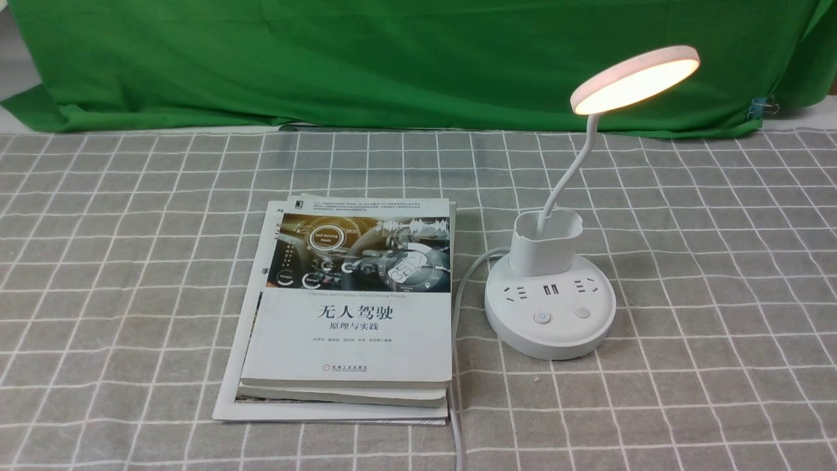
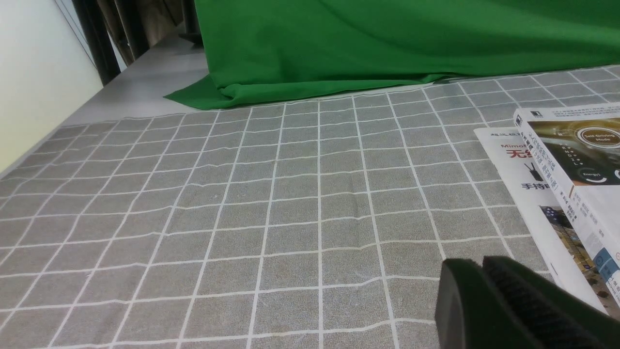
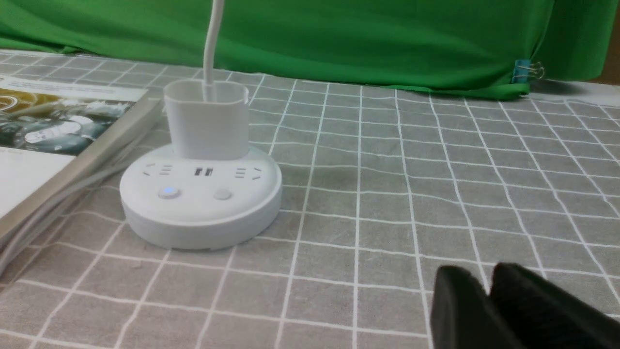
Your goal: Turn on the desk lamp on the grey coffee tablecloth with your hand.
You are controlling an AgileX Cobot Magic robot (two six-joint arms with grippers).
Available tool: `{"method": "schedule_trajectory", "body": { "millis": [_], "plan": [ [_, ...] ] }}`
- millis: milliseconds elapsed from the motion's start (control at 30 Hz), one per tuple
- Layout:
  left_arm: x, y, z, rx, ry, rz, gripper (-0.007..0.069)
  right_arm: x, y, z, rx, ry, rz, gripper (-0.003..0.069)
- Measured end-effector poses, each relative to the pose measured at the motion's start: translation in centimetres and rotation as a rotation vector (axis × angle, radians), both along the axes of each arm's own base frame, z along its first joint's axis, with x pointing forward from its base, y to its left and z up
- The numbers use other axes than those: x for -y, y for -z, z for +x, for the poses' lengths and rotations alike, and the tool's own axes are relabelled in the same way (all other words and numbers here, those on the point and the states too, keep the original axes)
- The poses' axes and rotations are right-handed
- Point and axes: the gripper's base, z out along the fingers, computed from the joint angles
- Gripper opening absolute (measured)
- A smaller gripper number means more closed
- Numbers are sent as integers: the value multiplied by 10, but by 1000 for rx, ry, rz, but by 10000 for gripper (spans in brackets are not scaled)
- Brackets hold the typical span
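The white desk lamp (image 1: 549, 314) stands on the grey coffee tablecloth (image 1: 719, 261), right of centre. Its disc head (image 1: 634, 78) glows warm white. The left of the two buttons on its round base (image 1: 541, 318) shines pale blue. Neither arm shows in the front view. In the right wrist view the lamp base (image 3: 201, 198) lies ahead and well apart from my right gripper (image 3: 487, 276), whose dark fingers stand almost together over bare cloth, holding nothing. My left gripper (image 2: 477, 264) is shut and empty over the tablecloth (image 2: 290, 218), beside the books.
A stack of books (image 1: 353, 307) lies left of the lamp, and the lamp's white cable (image 1: 458, 307) runs between them toward the front edge. A green cloth backdrop (image 1: 392, 59) closes off the back, with a blue binder clip (image 1: 762, 104) at its right end.
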Motion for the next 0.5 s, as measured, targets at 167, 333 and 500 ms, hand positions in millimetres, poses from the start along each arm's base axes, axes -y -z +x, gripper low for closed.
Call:
{"method": "schedule_trajectory", "body": {
  "millis": [167, 333, 500],
  "plan": [
    [0, 0, 0, 0, 0, 0, 19, 0, 0, 0, 0, 0, 0, 167],
    [0, 0, 0, 0, 0, 0, 19, 0, 0, 0, 0, 0, 0, 187],
    [0, 0, 0, 0, 0, 0, 19, 0, 0, 0, 0, 0, 0, 195]
  ]
}}
